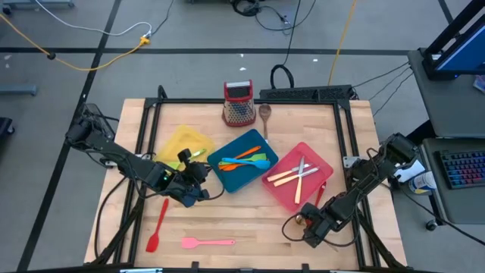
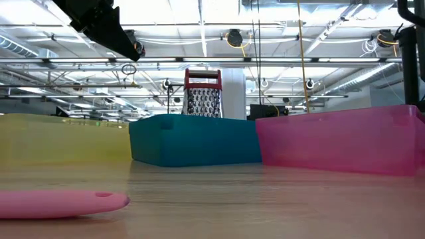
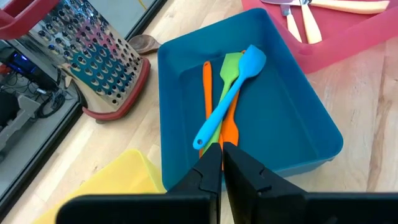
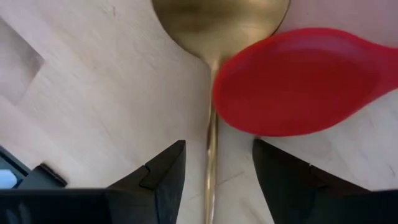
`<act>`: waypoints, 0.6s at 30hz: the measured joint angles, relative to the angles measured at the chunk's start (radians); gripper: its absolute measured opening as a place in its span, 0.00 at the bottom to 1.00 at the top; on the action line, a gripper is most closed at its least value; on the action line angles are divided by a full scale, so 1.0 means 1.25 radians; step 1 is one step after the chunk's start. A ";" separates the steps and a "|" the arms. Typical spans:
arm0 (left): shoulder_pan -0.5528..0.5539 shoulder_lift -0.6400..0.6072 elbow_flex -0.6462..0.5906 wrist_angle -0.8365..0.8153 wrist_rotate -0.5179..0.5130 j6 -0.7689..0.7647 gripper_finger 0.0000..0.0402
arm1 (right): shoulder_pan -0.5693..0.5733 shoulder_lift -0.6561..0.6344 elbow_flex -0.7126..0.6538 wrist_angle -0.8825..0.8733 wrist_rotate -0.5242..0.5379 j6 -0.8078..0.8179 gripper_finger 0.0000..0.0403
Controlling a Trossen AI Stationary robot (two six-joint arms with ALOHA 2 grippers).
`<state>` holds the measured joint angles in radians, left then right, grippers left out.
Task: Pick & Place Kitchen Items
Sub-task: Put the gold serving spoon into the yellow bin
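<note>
Three trays sit in a row mid-counter (image 1: 250, 227), the middle tray (image 1: 227, 179) holding spatulas (image 1: 246, 161) and the right tray (image 1: 282, 192) holding cutlery (image 1: 295, 174). A grater (image 1: 238, 103) and wooden spoon (image 1: 265, 115) lie behind them. Two spatulas (image 1: 207, 243) lie in front, toward the left.

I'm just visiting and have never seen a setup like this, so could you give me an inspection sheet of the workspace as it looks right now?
Surface: wooden table, bare patches clean.
Job's things: blue spatula, orange and green utensils in teal tray; pale-handled cutlery in red tray; red spatula and pink spatula loose on table; gold spoon and red spoon under right gripper.
Clutter: box grater, wooden spoon, yellow tray.
Grippers: left gripper shut, by teal tray; right gripper open over gold spoon's handle.
Cables: yellow cable on floor.
Surroundings: keyboard beside table.
</note>
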<state>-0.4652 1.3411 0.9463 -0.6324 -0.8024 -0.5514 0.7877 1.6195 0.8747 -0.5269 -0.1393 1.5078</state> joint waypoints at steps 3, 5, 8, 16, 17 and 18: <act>0.000 0.000 0.000 0.000 0.000 0.000 0.05 | 0.002 0.012 0.000 -0.001 -0.002 -0.007 0.44; 0.000 0.000 0.000 0.000 0.000 -0.001 0.05 | 0.005 0.019 0.000 -0.014 0.000 -0.017 0.41; 0.000 0.000 0.000 0.000 0.000 -0.002 0.05 | 0.006 0.030 0.000 -0.031 0.004 -0.012 0.33; 0.000 0.000 0.000 0.000 0.001 -0.006 0.05 | 0.005 0.033 -0.001 -0.032 0.004 0.018 0.11; 0.000 0.000 0.000 0.000 0.001 -0.006 0.05 | 0.005 0.033 -0.001 -0.030 0.004 0.017 0.10; 0.000 0.000 0.000 0.000 0.001 -0.006 0.05 | 0.005 0.034 -0.001 -0.028 0.004 0.013 0.08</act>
<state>-0.4652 1.3411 0.9463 -0.6323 -0.8017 -0.5591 0.7940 1.6615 0.8730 -0.5626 -0.1341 1.5244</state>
